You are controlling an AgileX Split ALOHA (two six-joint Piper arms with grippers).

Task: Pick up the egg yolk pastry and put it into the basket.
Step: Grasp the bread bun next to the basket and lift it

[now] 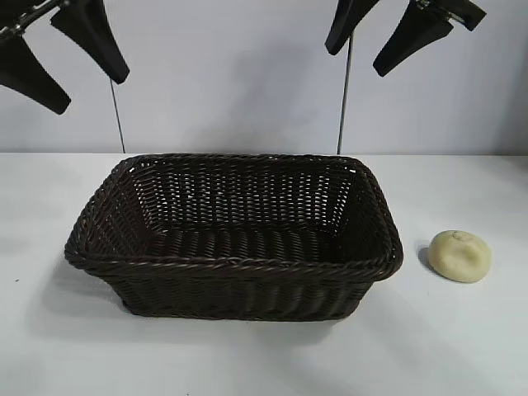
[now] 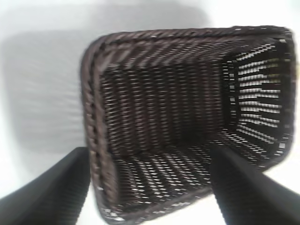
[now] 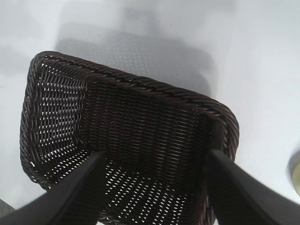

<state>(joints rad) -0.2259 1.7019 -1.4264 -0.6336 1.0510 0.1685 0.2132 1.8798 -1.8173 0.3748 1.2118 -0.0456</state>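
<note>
Fingers of the left end effector (image 1: 64, 51) stand spread apart and hold nothing. This end effector hangs high at the upper left of the exterior view, above the far left corner of the basket (image 1: 235, 262), well clear of the rim. In the left wrist view its two dark fingers (image 2: 44, 192) frame the basket (image 2: 93, 117) below, and the woven floor shows between them.

The right end effector (image 1: 386, 37) hangs at the upper right of the exterior view, above the far right corner of the basket. Its fingers are also spread and they grip nothing. In the right wrist view the two fingers (image 3: 70, 197) stand over the basket (image 3: 154, 89), and the braided rim runs across behind them.

The basket is dark brown wicker, rectangular, with sloping sides. It stands in the middle of the white worktop (image 1: 462, 346), and nothing lies inside it.

The pastry (image 1: 460, 256) is a small pale yellow dome. It lies on the worktop just beside the right end of the basket, outside it and not touching the rim. It is below the right end effector and well apart from it. At the edge of the right wrist view a pale curved shape is cut off, and it is the pastry.
</note>
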